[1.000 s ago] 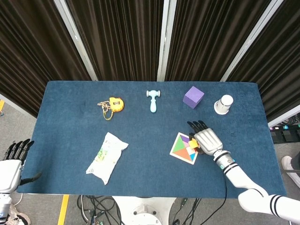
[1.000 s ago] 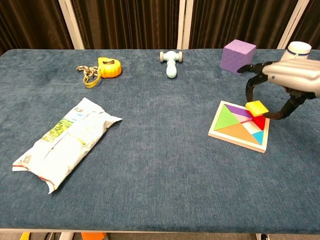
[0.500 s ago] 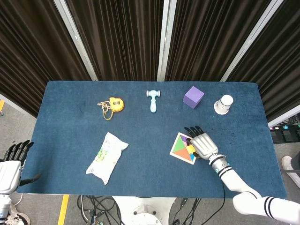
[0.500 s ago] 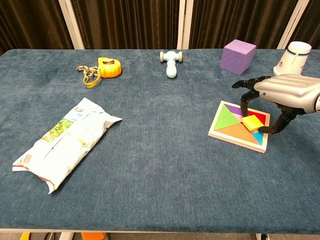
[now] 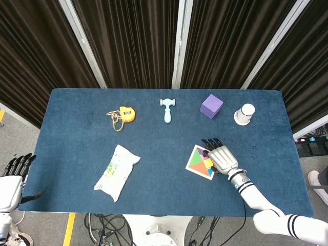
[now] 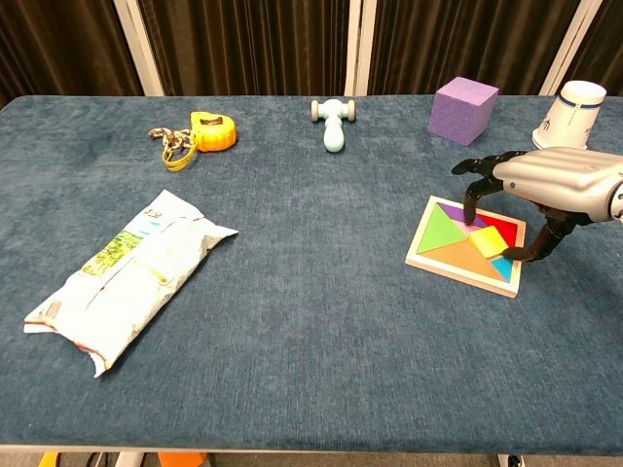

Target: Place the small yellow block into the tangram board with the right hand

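The small yellow block (image 6: 484, 241) lies flat among the coloured pieces of the square tangram board (image 6: 448, 255), on the table's right side. My right hand (image 6: 550, 175) arches over the board's right half, its dark fingertips (image 6: 468, 201) spread around the block and not gripping it. From the head view the same hand (image 5: 221, 156) covers the right part of the board (image 5: 196, 164), and a bit of the yellow block (image 5: 208, 163) shows at its edge. My left hand (image 5: 14, 174) hangs off the table's near left corner, fingers apart and holding nothing.
A white snack bag (image 6: 127, 277) lies at the left front. Along the back stand a yellow tape measure (image 6: 209, 131), a light blue toy hammer (image 6: 333, 122), a purple cube (image 6: 464, 109) and an upturned paper cup (image 6: 574, 109).
The right hand came down toward the board with the yellow block, which was held above it a second ago. The block now lies flat in the board, free of the fingers.
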Controlling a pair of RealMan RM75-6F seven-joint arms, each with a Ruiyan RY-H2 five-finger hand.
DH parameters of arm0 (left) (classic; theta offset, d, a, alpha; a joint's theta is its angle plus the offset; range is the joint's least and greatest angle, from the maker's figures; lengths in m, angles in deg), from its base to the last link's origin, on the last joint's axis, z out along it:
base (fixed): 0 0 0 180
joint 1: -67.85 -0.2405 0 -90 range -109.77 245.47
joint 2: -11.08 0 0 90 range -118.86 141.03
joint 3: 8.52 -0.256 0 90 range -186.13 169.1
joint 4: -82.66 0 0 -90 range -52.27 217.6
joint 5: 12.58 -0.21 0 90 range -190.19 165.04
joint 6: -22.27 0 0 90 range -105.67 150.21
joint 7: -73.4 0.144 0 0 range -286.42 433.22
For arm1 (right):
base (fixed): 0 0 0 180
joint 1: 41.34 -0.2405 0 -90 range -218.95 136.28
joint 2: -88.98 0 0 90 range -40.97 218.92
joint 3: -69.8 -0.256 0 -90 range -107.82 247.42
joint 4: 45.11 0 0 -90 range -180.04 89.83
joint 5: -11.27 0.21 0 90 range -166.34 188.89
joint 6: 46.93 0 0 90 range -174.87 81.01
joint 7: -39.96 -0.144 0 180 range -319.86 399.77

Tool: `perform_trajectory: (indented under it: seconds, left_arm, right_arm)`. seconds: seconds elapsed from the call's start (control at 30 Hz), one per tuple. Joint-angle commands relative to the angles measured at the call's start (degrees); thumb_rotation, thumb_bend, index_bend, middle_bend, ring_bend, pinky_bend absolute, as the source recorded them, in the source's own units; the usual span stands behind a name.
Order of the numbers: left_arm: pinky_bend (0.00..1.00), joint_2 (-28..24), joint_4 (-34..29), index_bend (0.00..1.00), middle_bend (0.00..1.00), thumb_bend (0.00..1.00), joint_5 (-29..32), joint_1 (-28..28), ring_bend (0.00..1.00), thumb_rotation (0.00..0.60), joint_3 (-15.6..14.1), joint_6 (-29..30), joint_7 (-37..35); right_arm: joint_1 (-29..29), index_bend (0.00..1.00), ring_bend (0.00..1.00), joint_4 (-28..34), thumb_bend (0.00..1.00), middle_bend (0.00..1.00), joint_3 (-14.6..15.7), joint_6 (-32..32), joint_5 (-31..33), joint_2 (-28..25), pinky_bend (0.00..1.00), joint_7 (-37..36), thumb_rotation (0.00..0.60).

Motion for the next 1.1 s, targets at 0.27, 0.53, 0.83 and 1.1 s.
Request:
perform_trajectory:
  seconds: [0.27,0.53,0.83,1.1]
  left_arm:
    - [0.04,-0.1,0.0,0.08,0.03,0.00,-0.1,0.0,0.00,0.600,0.0,0.0,0.0]
    - [0.04,-0.1,-0.1,0.08,0.03,0.00,0.0,0.0,0.00,0.600,0.0,0.0,-0.3]
    - [0.04,0.0,0.0,0.08,0.03,0.00,-0.1,0.1,0.00,0.600,0.0,-0.2,-0.3]
    - [0.04,0.0,0.0,0.08,0.03,0.00,0.0,0.1,0.00,0.600,0.0,-0.2,-0.2]
  right_arm:
    - [0.5,0.29,0.00,1.4,0.11,0.00,-0.5,-1.8,-1.1,-1.3,0.00,-1.9,0.600]
    - [0.1,0.28,0.00,2.6,0.25,0.00,-0.9,0.1,-0.7,-2.8,0.00,-5.5,0.590]
    - [0.9,0.31,0.00,4.1,0.42,0.00,0.6,-0.2,-1.6,-4.6,0.00,-5.9,0.429]
    - [1.1,0.31,0.00,3.5,0.51,0.00,1.4,1.1,-0.4,-4.2,0.00,-5.9,0.384]
